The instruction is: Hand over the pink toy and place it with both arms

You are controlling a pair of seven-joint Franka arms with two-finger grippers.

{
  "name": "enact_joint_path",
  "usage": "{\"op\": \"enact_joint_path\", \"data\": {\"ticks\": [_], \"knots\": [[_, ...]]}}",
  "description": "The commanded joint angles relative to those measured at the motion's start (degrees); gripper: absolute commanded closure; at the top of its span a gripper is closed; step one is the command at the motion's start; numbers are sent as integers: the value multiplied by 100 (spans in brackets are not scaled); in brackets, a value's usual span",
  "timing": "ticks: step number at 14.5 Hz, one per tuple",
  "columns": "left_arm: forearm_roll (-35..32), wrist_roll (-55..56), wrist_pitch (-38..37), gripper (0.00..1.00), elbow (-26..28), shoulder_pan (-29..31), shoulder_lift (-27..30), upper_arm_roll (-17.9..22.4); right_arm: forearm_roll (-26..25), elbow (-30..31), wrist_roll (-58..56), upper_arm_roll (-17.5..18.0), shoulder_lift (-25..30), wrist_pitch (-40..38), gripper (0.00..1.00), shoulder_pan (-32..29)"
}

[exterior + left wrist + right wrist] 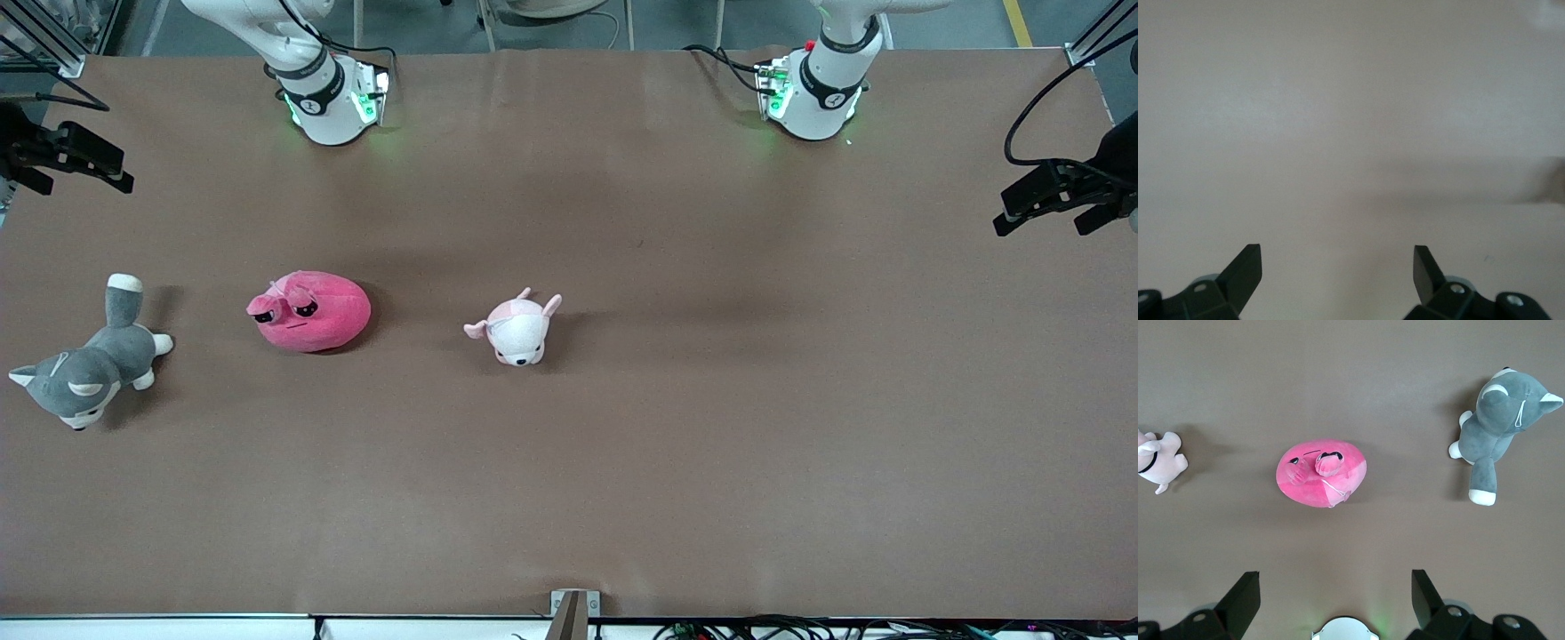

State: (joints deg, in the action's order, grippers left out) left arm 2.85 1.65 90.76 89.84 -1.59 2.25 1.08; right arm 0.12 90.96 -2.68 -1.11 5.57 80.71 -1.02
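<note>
The pink toy (311, 313) is a hot-pink blob plush with droopy black eyes. It lies on the brown table toward the right arm's end, nearer to the front camera than the right arm's base (329, 98). It also shows in the right wrist view (1321, 473). My right gripper (1336, 577) is open and empty, high over the table between its base and the toy. My left gripper (1338, 250) is open and empty, over bare table. Both grippers show in the front view, at its side edges; the arms' bases do too.
A pale pink-and-white puppy plush (518, 331) lies beside the pink toy toward the table's middle. A grey-and-white plush animal (89, 360) lies at the right arm's end of the table. The left arm's base (818, 89) stands at the table's back edge.
</note>
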Motion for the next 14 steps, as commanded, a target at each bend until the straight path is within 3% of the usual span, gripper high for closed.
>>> {"op": "enact_joint_path", "data": {"ticks": [1,14], "knots": [[-118,-103,-58,0,-107,-17,-5,-2,-21,194,75,14,155,85,0,6],[-118,-103,-58,0,-98,1,-14,-2,67,194,92,-21,173,138,0,-30]]}}
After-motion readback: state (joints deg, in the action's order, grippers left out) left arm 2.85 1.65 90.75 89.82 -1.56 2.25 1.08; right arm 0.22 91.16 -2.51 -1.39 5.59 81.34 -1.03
